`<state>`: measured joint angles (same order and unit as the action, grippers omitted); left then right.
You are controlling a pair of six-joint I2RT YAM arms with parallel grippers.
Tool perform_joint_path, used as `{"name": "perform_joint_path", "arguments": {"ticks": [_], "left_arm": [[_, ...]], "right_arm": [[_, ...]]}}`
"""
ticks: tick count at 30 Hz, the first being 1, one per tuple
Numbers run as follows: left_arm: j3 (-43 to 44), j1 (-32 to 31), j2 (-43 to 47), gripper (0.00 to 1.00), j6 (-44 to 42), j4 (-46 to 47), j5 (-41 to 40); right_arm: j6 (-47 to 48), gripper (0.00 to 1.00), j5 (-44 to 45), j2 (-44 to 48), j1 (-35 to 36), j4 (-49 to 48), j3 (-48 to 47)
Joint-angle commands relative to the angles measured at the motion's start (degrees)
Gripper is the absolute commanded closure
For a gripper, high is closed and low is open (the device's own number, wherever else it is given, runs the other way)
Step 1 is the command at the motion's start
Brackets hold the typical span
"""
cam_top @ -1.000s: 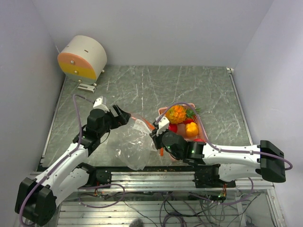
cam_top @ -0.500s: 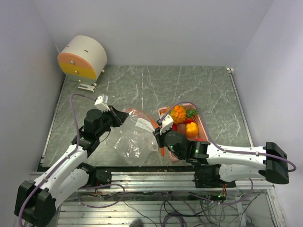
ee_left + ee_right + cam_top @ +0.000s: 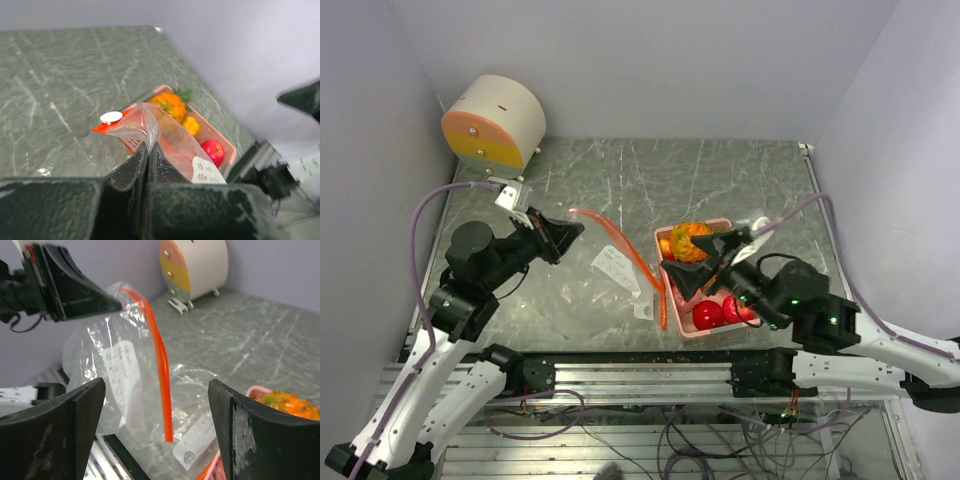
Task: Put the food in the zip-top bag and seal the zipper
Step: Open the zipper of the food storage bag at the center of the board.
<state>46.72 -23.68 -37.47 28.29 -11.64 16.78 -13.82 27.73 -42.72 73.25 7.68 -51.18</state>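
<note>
My left gripper (image 3: 560,232) is shut on a top corner of the clear zip-top bag (image 3: 610,275) and holds it up off the table. In the left wrist view the plastic is pinched between the closed jaws (image 3: 149,146). The bag's orange zipper (image 3: 638,262) hangs down toward the basket. My right gripper (image 3: 705,258) is open over the pink basket (image 3: 672,318) with nothing between its fingers; it faces the bag (image 3: 115,370) and zipper (image 3: 160,375). The food lies in the basket: a bumpy orange fruit (image 3: 688,240), red apples (image 3: 708,315) and a yellow pepper (image 3: 190,125).
A white drum with an orange and yellow face (image 3: 495,122) stands at the back left corner. Walls close in the table on three sides. A metal rail (image 3: 640,375) runs along the near edge by the arm bases.
The left gripper shut on the bag's corner and raised it up. The right gripper let go of the bag, opened wide and drew back right over the basket.
</note>
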Motion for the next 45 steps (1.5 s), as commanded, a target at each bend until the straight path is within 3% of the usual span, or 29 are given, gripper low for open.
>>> {"name": "perform_joint_path", "arguments": {"ticks": [1,4,8,13,17,23,32,45], "left_arm": [[5.1,0.39,2.44,0.93,-10.38,-9.47,15.21],[5.03,0.39,5.63,0.93,-11.89,-6.79,25.43],[2.73,0.39,10.53,0.93,-7.79,3.12,37.76],[2.0,0.39,12.96,0.93,-0.12,15.04,45.57],[1.34,0.39,13.85,0.93,3.32,19.77,46.59],[1.21,0.39,14.54,0.93,2.82,18.39,45.16],[1.8,0.39,14.46,0.93,2.65,17.89,45.18],[0.89,0.39,14.71,0.93,3.92,19.28,44.49]], "right_arm": [[0.63,0.16,-5.48,2.41,0.22,3.75,-3.1],[-0.25,0.16,-9.01,1.39,0.22,4.33,-3.6],[-1.23,0.16,-12.96,-0.59,0.22,3.04,-2.51],[-1.81,0.18,-19.04,-0.75,0.22,-2.48,0.9],[-1.82,0.18,-27.05,0.53,0.22,-8.59,4.19],[-1.69,0.19,-36.79,1.67,0.22,-14.28,7.33],[-2.52,0.2,-43.76,4.49,0.21,-19.62,11.14],[-3.2,0.22,-44.45,-5.61,0.2,-24.21,9.31]]}}
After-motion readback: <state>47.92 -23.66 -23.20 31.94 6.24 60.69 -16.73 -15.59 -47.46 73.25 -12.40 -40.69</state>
